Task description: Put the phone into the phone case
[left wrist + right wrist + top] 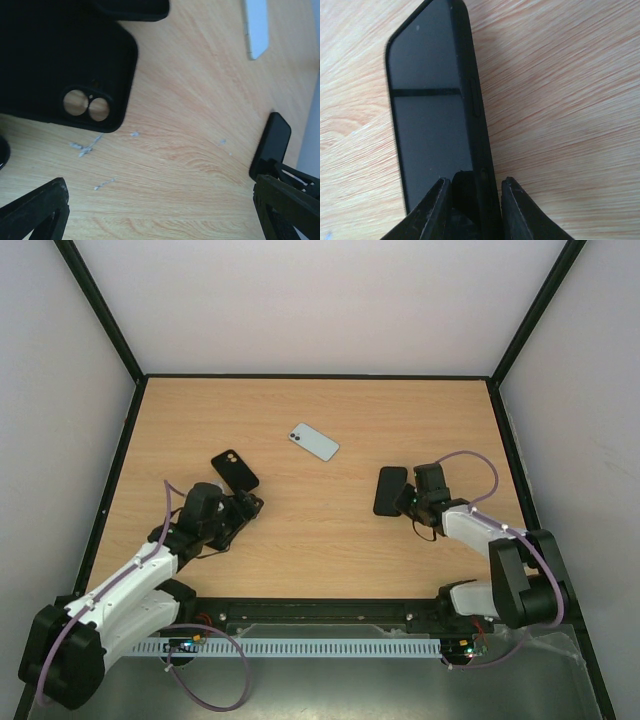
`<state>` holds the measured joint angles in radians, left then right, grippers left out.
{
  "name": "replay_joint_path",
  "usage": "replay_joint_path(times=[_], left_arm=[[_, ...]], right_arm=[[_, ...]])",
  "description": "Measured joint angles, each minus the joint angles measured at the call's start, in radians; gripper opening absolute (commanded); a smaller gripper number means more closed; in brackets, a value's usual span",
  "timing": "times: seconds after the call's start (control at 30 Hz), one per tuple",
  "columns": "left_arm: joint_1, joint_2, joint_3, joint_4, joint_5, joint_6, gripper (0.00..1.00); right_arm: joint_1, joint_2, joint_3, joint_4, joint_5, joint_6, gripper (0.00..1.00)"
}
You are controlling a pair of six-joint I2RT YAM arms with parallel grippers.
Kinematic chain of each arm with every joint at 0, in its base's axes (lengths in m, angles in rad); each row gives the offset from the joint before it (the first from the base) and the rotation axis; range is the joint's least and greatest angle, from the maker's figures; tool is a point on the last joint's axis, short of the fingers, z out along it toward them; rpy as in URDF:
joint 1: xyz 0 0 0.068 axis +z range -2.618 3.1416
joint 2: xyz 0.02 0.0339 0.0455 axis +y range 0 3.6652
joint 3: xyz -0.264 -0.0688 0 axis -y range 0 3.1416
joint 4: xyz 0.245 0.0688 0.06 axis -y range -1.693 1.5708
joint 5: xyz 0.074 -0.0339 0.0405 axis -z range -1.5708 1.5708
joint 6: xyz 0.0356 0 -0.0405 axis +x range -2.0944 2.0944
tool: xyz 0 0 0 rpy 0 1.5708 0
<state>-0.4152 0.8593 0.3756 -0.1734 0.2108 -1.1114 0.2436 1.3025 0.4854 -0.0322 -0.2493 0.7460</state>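
Observation:
A pale blue phone (314,441) lies back up mid-table; its edge shows in the left wrist view (257,27). An empty black phone case (234,471) lies at the left, and wood shows through its camera holes (60,65). My left gripper (248,505) is open and empty just in front of the case (160,215). My right gripper (405,498) is opening around the lower end of a black phone (390,490) with a dark glossy screen (432,125). This phone lies flat on the table (472,200). The black phone also shows in the left wrist view (272,145).
The wooden table (320,550) is bordered by a black frame and white walls on three sides. A few small white scuffs (87,146) mark the wood near the case.

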Motion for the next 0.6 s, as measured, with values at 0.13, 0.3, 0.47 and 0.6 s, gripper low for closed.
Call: replay_joint_path(times=[0.13, 0.3, 0.47, 0.6], left_arm=[[0.005, 0.040, 0.000, -0.013, 0.002, -0.015, 0.99], [0.013, 0.065, 0.000, -0.014, -0.003, -0.040, 0.99], [0.024, 0.064, 0.000, -0.037, -0.057, -0.088, 0.91], [0.038, 0.052, 0.000, -0.065, -0.120, -0.150, 0.75]], right_arm=[[-0.005, 0.049, 0.023, -0.014, 0.059, -0.006, 0.31], [-0.010, 0.063, 0.052, -0.031, 0.114, -0.006, 0.42], [-0.010, 0.029, 0.064, -0.050, 0.111, -0.010, 0.54], [-0.011, -0.043, 0.063, -0.052, 0.081, -0.006, 0.55]])
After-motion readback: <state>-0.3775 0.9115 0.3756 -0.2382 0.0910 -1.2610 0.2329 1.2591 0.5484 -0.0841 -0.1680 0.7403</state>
